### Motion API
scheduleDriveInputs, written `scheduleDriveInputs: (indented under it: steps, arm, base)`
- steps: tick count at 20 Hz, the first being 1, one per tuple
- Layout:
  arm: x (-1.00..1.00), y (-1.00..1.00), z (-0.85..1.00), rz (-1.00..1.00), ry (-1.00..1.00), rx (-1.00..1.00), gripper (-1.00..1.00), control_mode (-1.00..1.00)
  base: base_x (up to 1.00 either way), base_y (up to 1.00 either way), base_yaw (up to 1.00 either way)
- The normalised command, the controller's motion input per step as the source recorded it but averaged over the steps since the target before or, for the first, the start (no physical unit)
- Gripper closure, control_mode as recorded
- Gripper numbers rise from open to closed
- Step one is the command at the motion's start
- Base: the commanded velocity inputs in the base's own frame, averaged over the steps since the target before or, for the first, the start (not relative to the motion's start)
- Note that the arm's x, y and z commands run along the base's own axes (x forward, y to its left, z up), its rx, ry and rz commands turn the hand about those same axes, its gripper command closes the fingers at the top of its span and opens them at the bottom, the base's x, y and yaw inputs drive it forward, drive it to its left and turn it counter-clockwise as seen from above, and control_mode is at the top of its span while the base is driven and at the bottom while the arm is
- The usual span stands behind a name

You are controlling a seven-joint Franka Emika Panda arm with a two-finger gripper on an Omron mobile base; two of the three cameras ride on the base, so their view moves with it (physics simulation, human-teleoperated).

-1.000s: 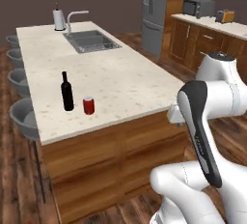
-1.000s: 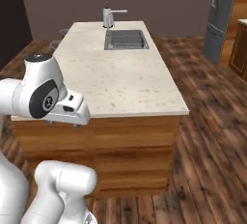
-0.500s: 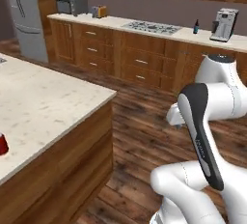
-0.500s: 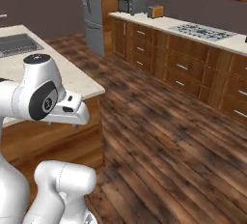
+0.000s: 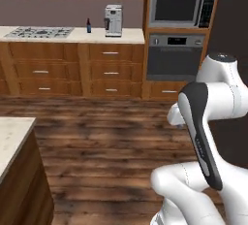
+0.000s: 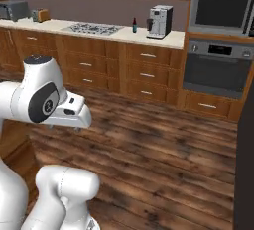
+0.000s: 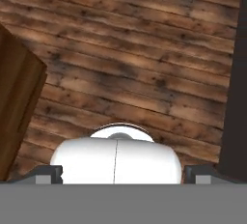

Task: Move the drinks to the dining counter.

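Now that the base has swung away from the island, where the tall black bottle and the red can stood a moment ago, the cameras face the far wall of the kitchen, and only a corner of the dining counter [image 5: 10, 136] stays at the lower left. Across the wooden floor [image 5: 106, 136] runs the beige counter with the stovetop [image 5: 36, 32], and on it, between the stovetop and the coffee machine [image 5: 113, 20], stands the short dark-blue bottle [image 5: 88, 25], upright and well apart from the robot. I take it the turn means two drinks are already delivered and the robot is heading for this last one; a drive across the room comes before any reach. The gripper [image 7: 123, 175] hangs over bare floorboards, its jaws spread as wide as they go and holding nothing. The bottle is too small at this range to read its label or cap, and only the two finger tips [image 7: 46, 174] and, between them, a big white part of the robot show at the foot of the hand view. The oven [image 5: 174, 56] and microwave [image 5: 181, 6] sit beyond the counter's right end.
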Motion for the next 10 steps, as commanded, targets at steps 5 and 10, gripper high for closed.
scheduleDriveInputs:
  steps: [5, 10]
  arm:
    - [0.0, 0.0, 0.0, 0.0, 0.0, 0.0, -1.0, 1.0]
    - [0.0, 0.0, 0.0, 0.0, 0.0, 0.0, -1.0, 1.0]
  base:
    - [0.79, 0.02, -0.62]
    - [1.0, 0.4, -0.37]
